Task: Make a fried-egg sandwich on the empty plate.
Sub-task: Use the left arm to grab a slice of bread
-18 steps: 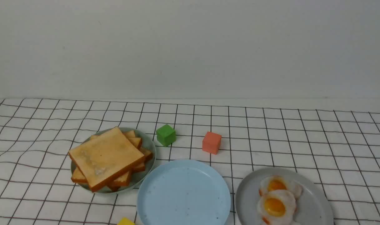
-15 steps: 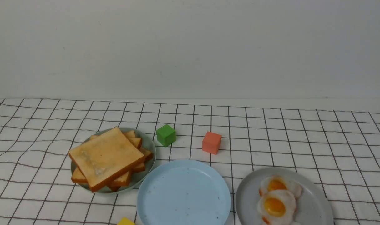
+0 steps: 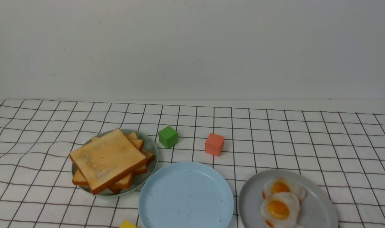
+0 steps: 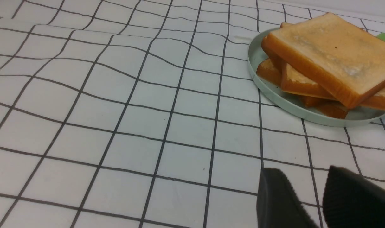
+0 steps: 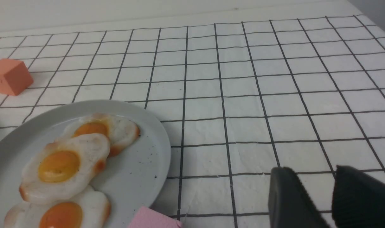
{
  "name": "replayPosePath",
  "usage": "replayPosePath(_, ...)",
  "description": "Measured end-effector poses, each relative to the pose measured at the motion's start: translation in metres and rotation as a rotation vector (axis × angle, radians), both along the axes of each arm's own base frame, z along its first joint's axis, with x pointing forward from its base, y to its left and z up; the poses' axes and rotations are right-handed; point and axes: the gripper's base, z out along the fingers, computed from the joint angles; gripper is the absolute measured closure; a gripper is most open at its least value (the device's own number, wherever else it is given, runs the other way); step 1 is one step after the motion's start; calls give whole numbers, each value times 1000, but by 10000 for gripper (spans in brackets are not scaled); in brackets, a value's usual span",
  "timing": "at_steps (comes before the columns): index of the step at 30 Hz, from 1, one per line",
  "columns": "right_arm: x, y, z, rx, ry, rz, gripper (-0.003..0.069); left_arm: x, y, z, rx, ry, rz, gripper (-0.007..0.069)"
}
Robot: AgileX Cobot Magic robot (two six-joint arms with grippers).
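The empty light-blue speckled plate [image 3: 186,194] sits front centre on the checked cloth. Several toast slices [image 3: 109,160] are piled on the pale green plate [image 3: 151,146], also in the left wrist view [image 4: 328,53]. Fried eggs [image 3: 281,202] lie on the grey plate [image 3: 319,212], also in the right wrist view [image 5: 68,158]. No stacked sandwich shows. My left gripper [image 4: 301,172] is open and empty above bare cloth, short of the toast plate [image 4: 274,95]. My right gripper [image 5: 309,171] is open and empty above cloth beside the egg plate [image 5: 148,152]. Neither gripper shows in the front view.
A green cube [image 3: 168,136] and an orange cube [image 3: 214,144] stand behind the blue plate. A yellow block [image 3: 127,224] lies at the front edge. A pink block [image 5: 154,218] lies by the egg plate. The cloth is wrinkled at the left.
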Motion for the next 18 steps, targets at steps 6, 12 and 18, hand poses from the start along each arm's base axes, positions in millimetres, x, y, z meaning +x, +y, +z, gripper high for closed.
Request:
replayPosePath(6,0,0,0,0,0,0,418,0,0,0,0,0,0,386)
replayPosePath(12,0,0,0,0,0,0,418,0,0,0,0,0,0,386)
replayPosePath(18,0,0,0,1,-8,1,418,0,0,1,10,-10,-1,386)
